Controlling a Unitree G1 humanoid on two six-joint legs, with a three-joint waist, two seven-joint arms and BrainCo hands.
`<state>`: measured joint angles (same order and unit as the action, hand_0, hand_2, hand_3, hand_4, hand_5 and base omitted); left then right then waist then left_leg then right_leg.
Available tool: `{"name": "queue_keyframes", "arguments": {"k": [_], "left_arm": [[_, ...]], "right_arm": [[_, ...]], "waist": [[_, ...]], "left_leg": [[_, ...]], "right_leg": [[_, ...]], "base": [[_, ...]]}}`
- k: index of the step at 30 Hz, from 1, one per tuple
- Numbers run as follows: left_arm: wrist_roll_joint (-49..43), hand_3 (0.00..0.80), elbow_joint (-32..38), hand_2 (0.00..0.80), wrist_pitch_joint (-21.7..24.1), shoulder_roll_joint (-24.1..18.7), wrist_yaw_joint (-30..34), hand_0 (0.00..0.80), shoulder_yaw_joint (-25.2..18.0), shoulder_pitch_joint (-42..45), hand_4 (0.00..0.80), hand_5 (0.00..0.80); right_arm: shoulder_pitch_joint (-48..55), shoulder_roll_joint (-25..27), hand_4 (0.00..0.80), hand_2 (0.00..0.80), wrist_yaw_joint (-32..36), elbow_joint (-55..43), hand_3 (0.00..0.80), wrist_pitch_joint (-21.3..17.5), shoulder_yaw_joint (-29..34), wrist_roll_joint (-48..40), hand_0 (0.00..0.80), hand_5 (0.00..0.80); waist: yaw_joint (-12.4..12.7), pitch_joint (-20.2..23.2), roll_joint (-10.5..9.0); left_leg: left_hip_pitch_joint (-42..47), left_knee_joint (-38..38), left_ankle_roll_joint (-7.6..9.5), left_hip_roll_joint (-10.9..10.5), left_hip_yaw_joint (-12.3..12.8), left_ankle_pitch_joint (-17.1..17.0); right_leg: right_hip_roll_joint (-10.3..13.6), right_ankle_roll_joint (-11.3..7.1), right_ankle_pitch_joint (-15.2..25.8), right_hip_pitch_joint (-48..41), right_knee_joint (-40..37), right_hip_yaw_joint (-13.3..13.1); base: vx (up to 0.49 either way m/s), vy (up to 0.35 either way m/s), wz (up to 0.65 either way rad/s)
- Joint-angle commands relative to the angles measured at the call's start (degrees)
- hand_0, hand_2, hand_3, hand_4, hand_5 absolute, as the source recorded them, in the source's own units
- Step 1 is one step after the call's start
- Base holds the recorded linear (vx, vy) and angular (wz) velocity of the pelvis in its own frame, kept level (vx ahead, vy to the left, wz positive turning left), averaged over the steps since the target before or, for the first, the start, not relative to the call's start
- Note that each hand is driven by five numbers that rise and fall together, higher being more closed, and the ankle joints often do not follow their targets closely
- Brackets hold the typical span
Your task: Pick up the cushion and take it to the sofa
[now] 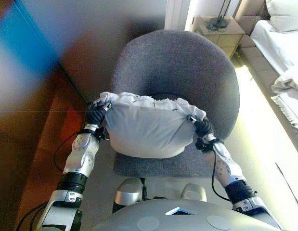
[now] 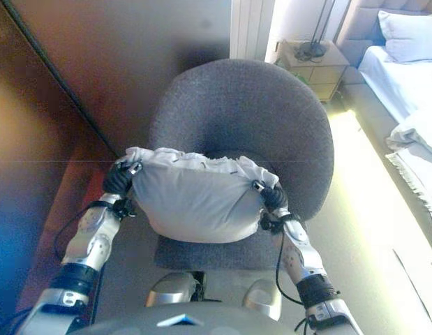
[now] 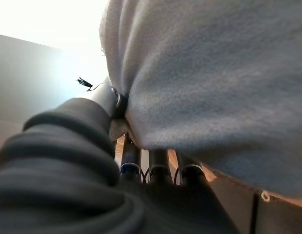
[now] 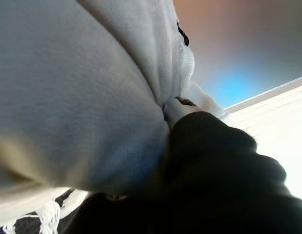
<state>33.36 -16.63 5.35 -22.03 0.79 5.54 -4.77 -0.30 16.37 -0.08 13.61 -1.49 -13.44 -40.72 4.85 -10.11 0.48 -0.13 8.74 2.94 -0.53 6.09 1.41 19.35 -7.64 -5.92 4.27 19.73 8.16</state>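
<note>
White cushion [image 1: 149, 132] held above a grey armchair [image 1: 187, 67]. Left hand [image 1: 97, 114] and right hand [image 1: 202, 127] each clamp one end, fingers curled into the fabric.

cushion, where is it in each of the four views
Left eye view: cushion centre, over the grey chair.
Right eye view: centre, same chair behind.
Left wrist view: fills upper right.
Right wrist view: fills left.
Shared landmark: the chair.

Grey armchair [image 1: 177, 67], bedside table [image 1: 221, 31], bed [image 1: 278, 48], lamp base [image 1: 218, 21]
</note>
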Motion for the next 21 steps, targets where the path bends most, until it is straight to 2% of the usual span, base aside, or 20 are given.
{"name": "queue_keyframes", "arguments": {"k": [1,5,6,9,12,14,18,21], "left_arm": [[0.1,0.800,7.2,0.800,3.0,0.1,0.4,0.800,1.4,-5.1,0.800,0.800],[-2.1,0.800,7.1,0.800,1.5,0.7,-0.2,0.800,2.3,-4.7,0.800,0.800],[-2.4,0.800,7.5,0.800,1.2,0.5,-0.2,0.800,2.4,-4.1,0.800,0.800],[-2.6,0.800,7.6,0.800,0.6,0.3,-0.5,0.800,2.3,-4.1,0.800,0.800],[-1.9,0.800,7.9,0.800,-1.0,0.6,-0.2,0.800,2.5,-5.2,0.800,0.800],[-2.1,0.800,7.4,0.800,-1.4,0.8,-0.2,0.800,3.1,-6.7,0.800,0.800],[-2.0,0.800,5.3,0.800,-0.3,1.2,-1.4,0.800,4.4,-9.8,0.800,0.800],[-1.5,0.800,4.9,0.800,-0.5,1.5,-2.0,0.800,4.0,-10.0,0.800,0.800]], "right_arm": [[-7.1,-2.5,0.800,0.800,2.5,-3.1,0.800,-6.7,0.6,-1.7,0.800,0.800],[-6.9,-2.7,0.800,0.800,2.2,-2.0,0.800,-6.7,1.6,-2.2,0.800,0.800],[-6.4,-2.2,0.800,0.800,1.8,-2.5,0.800,-6.2,2.0,-2.1,0.800,0.800],[-6.1,-1.4,0.800,0.800,2.1,-2.6,0.800,-5.6,2.6,-2.2,0.800,0.800],[-6.8,-0.6,0.800,0.800,1.1,-2.6,0.800,-5.0,3.3,-1.5,0.800,0.800],[-7.8,-0.4,0.800,0.800,0.7,-2.5,0.800,-4.9,3.4,-0.8,0.800,0.800],[-10.5,-0.1,0.800,0.800,1.5,-1.7,0.800,-2.8,2.6,-1.5,0.800,0.800],[-10.5,-0.6,0.800,0.800,3.5,-1.0,0.800,-1.8,2.1,-2.1,0.800,0.800]], "waist": [[-2.2,0.1,-2.40],[-2.1,1.3,-3.25],[-2.1,2.0,-3.46],[-2.2,2.9,-3.67],[-2.5,2.8,-3.53],[-2.8,2.2,-3.30],[-3.1,0.1,-3.01],[-2.9,-1.1,-3.20]], "left_leg": [[0.0,3.6,-2.48,-1.2,-2.9,6.5],[1.0,4.5,-3.54,0.3,-4.1,7.5],[1.4,4.1,-4.16,1.4,-4.0,7.1],[2.1,3.7,-5.14,3.3,-2.5,6.7],[1.8,5.7,-6.08,5.5,1.1,6.8],[1.1,7.0,-6.52,6.5,2.3,6.7],[-1.3,11.8,-6.29,7.0,1.1,8.2],[-3.6,17.7,-6.05,7.3,0.0,10.7]], "right_leg": [[-0.9,-3.09,13.8,1.7,-6.0,-1.4],[-2.4,-3.92,11.1,-2.3,-11.1,-1.0],[-3.1,-3.99,10.3,-3.3,-11.7,-0.6],[-3.7,-4.09,8.5,-4.9,-12.5,0.9],[-3.3,-3.81,7.3,-5.8,-11.4,3.8],[-2.8,-3.50,6.6,-5.5,-9.6,5.1],[-1.3,-3.18,4.6,-2.7,-3.1,4.4],[-0.2,-2.86,3.1,-1.1,1.9,3.4]], "base": [[0.166,-0.201,0.09],[0.188,-0.181,0.40],[0.195,-0.203,0.42],[0.123,-0.121,0.09],[0.083,-0.078,0.06],[0.021,-0.043,0.15],[-0.028,-0.009,0.41],[0.037,-0.034,0.19]]}}
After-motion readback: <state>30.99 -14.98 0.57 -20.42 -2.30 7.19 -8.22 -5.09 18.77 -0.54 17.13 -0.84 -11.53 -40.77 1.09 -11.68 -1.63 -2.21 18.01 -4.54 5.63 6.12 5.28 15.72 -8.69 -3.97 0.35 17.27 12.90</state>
